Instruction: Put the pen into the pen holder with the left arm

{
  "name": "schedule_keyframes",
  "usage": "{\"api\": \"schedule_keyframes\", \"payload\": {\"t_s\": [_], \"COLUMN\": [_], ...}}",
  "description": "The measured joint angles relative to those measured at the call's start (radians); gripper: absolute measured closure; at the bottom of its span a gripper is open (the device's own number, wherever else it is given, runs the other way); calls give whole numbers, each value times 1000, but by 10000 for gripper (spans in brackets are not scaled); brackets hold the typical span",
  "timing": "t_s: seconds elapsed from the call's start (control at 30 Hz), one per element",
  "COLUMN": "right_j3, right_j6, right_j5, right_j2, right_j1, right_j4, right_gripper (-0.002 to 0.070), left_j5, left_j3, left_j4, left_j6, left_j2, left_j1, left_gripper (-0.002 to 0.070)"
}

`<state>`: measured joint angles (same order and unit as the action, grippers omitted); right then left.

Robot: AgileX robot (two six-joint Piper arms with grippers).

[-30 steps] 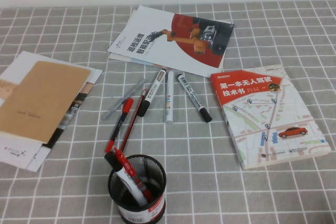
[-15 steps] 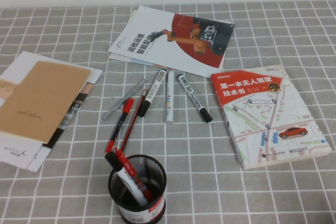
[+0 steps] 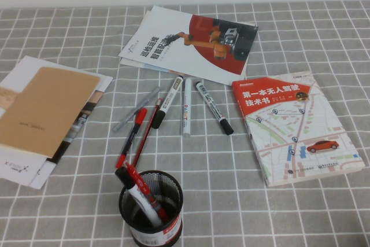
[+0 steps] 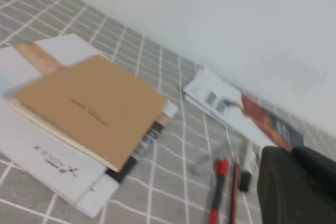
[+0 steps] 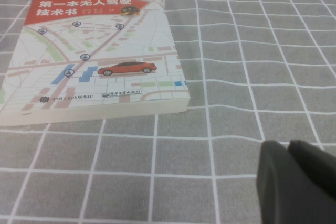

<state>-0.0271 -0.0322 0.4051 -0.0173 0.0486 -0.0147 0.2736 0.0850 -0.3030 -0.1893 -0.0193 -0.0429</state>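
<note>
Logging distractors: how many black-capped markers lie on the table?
2 markers: one left of the white pen, one right; the holder may hide more. Left gripper is by the notebook, right gripper by the book.

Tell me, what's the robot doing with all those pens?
Nothing is being held yet. The pen lies on the table among markers, up and left of the holder, which already has pens in it. The left pincer hangs above the notebook side, near the pens; the right pincer hangs beside the map book. Neither arm shows in the high view.
</note>
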Motion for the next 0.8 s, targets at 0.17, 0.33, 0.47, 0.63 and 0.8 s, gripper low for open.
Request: {"api": "schedule_keyframes", "payload": {"t_s": [0.17, 0.33, 0.47, 0.63, 0.8], "right_j3": [0, 0, 0, 0, 0], "right_j6": [0, 0, 0, 0, 0], "right_j5": [0, 0, 0, 0, 0], "right_j2": [0, 0, 0, 0, 0], "right_j1": [0, 0, 0, 0, 0], "right_j4": [0, 0, 0, 0, 0], "right_gripper": [691, 691, 691, 691, 691], "left_j5": [278, 518, 613, 697, 706], "left_j3": [254, 482, 642, 817, 950], "left_j4": [0, -21, -47, -52, -53], "left_j6": [84, 274, 401, 540, 666], "left_j2": [-226, -508, -692, -939, -1123], "left_j1": [0, 0, 0, 0, 0], "left_gripper": [677, 677, 677, 677, 677]}}
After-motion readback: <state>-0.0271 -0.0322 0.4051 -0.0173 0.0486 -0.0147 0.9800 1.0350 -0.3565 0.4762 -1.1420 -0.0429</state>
